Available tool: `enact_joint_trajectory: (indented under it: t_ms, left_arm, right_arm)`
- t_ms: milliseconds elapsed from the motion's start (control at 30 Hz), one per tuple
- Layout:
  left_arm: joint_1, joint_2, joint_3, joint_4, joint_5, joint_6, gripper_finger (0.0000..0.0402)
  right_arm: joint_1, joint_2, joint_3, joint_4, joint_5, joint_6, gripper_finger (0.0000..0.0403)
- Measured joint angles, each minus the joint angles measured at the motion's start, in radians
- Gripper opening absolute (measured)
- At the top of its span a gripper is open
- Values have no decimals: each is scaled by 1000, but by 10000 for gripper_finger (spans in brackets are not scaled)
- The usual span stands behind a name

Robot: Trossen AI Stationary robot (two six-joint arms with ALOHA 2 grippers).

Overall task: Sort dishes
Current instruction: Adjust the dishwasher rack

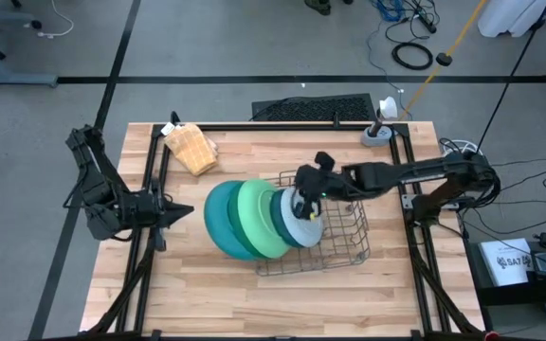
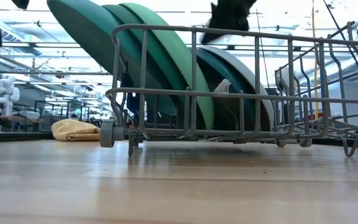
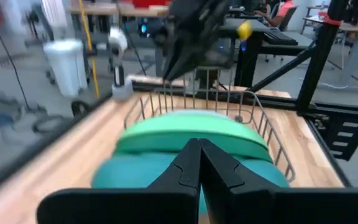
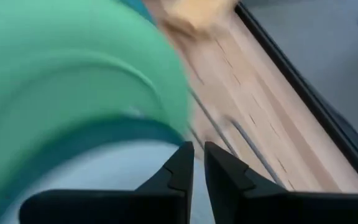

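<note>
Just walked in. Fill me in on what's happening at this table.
A two-armed robot is sorting dishes. Several round plates, a large teal plate, a light green plate, a darker teal one and a small pale blue-grey plate, lean together in a grey wire rack on the wooden table. The right gripper is down over the pale plate, its fingers nearly together. The left gripper, shut and empty, waits beside the stack. A tan waffle-textured lump lies apart.
</note>
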Motion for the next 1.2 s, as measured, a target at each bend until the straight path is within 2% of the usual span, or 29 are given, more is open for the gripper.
enact_joint_trajectory:
  t_ms: [233, 367, 500, 833, 1033, 1200]
  left_arm:
    - [25, 83, 0, -215, 93, -455, 8]
    - [8, 119, 0, -263, 144, -589, 8]
    - [20, 174, 0, -296, 168, -647, 8]
    - [163, 256, 0, -251, 145, -634, 8]
    - [242, 259, 0, -57, 126, -411, 8]
    - [348, 298, 0, 32, 214, -286, 8]
  right_arm:
    - [102, -10, 0, 135, 12, -101, 14]
    - [141, -2, 0, 146, 75, -100, 5]
    - [166, -2, 0, 178, 84, -105, 2]
    - [193, 17, 0, 307, 130, -157, 2]
    - [203, 59, 0, 356, 129, -150, 2]
    - [206, 113, 0, 389, 131, -149, 2]
